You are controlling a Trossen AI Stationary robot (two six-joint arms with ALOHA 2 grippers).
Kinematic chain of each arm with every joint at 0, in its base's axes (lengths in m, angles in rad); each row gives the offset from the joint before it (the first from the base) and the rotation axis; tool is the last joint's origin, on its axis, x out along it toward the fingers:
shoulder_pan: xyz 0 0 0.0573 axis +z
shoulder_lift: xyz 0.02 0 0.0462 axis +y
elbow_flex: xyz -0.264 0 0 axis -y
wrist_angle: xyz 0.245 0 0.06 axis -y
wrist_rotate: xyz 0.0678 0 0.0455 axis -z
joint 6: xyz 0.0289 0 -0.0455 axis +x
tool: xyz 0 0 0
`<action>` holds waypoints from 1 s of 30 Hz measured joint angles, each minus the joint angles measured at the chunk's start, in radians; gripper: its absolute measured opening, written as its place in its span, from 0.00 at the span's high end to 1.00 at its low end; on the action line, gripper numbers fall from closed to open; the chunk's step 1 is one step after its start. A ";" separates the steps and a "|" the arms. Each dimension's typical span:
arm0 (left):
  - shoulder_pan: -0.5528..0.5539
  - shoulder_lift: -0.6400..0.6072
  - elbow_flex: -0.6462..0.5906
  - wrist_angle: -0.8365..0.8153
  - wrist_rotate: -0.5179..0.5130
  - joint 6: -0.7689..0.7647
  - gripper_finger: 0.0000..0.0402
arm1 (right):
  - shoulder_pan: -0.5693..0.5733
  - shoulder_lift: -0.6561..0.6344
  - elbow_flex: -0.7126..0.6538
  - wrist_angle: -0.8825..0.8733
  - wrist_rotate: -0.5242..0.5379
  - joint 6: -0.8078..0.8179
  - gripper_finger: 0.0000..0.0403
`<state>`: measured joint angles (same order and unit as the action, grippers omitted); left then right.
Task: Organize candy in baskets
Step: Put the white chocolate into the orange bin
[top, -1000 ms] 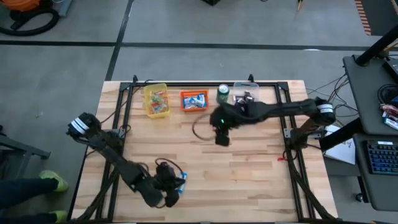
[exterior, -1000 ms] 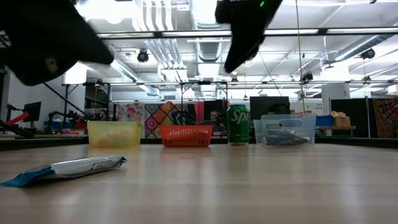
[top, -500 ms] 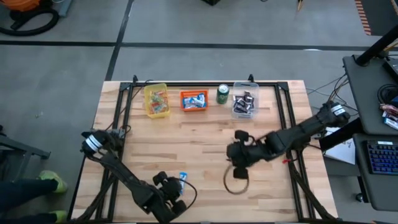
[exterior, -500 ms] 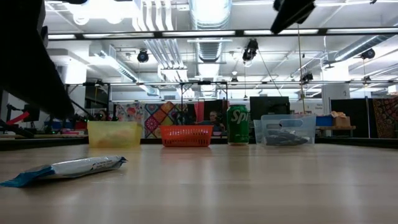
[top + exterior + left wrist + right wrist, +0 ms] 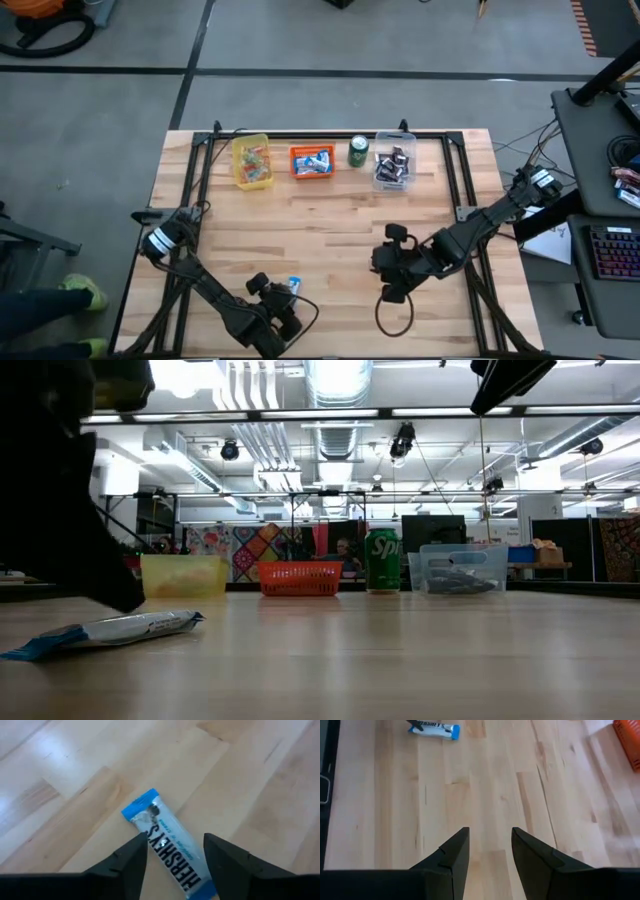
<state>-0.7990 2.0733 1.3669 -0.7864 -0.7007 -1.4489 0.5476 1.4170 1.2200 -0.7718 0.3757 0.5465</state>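
Observation:
A blue-and-white candy bar [image 5: 165,845] lies flat on the wooden table near its front edge [image 5: 293,286], also seen in the low view [image 5: 110,631]. My left gripper [image 5: 175,852] is open, slanting down over the bar with one finger on either side of its near half. No touch shows. My right gripper [image 5: 490,837] is open and holds nothing, above the table's right middle [image 5: 392,285]. Along the far edge stand the yellow basket [image 5: 251,161], the orange basket [image 5: 312,160] and the clear basket [image 5: 393,166], each with candy inside.
A green soda can [image 5: 358,151] stands between the orange and clear baskets. A dark cable loop [image 5: 393,318] hangs below the right arm near the front edge. Bare wood lies between the baskets and both grippers. Black frame rails [image 5: 200,190] run along the table's sides.
My right gripper has swung from beside the can and the clear basket toward the table's near edge and right. My left gripper has tipped downward and sunk toward the candy bar. The bar has stayed where it lay.

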 joint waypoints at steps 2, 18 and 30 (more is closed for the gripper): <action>-0.006 0.010 -0.008 0.009 -0.016 -0.006 0.54 | 0.000 0.000 -0.004 0.001 0.003 0.007 0.66; -0.030 0.036 -0.089 0.148 -0.041 -0.004 0.76 | 0.002 0.000 -0.081 0.018 0.019 0.044 0.66; -0.059 -0.004 -0.087 0.137 -0.038 0.030 0.88 | 0.007 -0.001 -0.130 0.058 0.018 0.062 0.66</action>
<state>-0.8576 2.0689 1.2800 -0.6496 -0.7385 -1.4187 0.5547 1.4158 1.0904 -0.7135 0.3935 0.6086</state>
